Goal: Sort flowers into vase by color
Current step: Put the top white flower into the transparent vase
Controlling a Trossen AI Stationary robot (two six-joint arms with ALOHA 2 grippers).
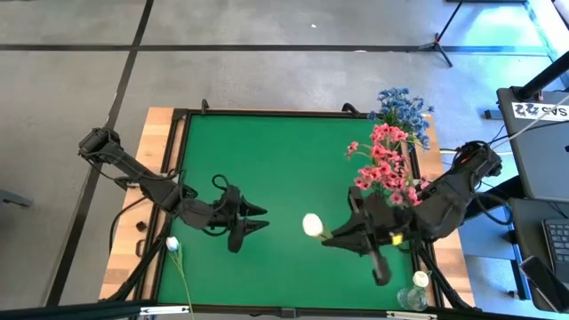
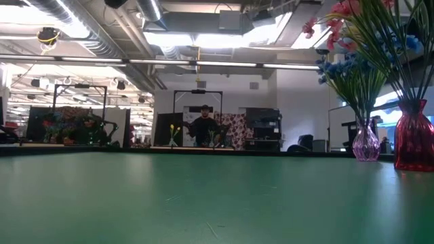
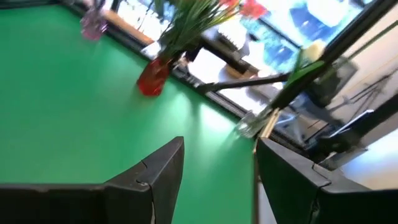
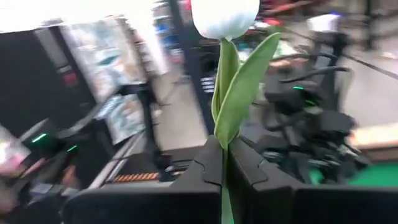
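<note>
My right gripper (image 1: 342, 236) hovers over the table's near right part, shut on a white tulip whose bud (image 1: 312, 224) points toward the table's left. My left gripper (image 1: 255, 219) is open over the table's middle left and holds nothing. Pink sprays (image 1: 384, 165) stand in a red vase (image 2: 413, 139). Blue sprays (image 1: 404, 107) stand in a purple vase (image 2: 366, 144) at the far right. Another white bud (image 1: 420, 279) sits in a clear vase (image 1: 412, 300) at the near right corner. A further white flower (image 1: 172, 244) lies along the table's left edge. My right gripper pinches the white tulip's green stem (image 4: 222, 144) between its two fingers, just below the long leaf (image 4: 245, 84). The fingers come from the table's right, and the stem runs out along them past their tips. The bud (image 4: 224, 15) is at the free end, lifted clear of the table.
The green mat (image 1: 267, 151) is bare between the arms and toward the far left. The vases stand along the right edge behind my right arm. A person (image 2: 203, 127) stands in the room beyond the far edge. A laptop table (image 1: 542, 133) lies off the right side.
</note>
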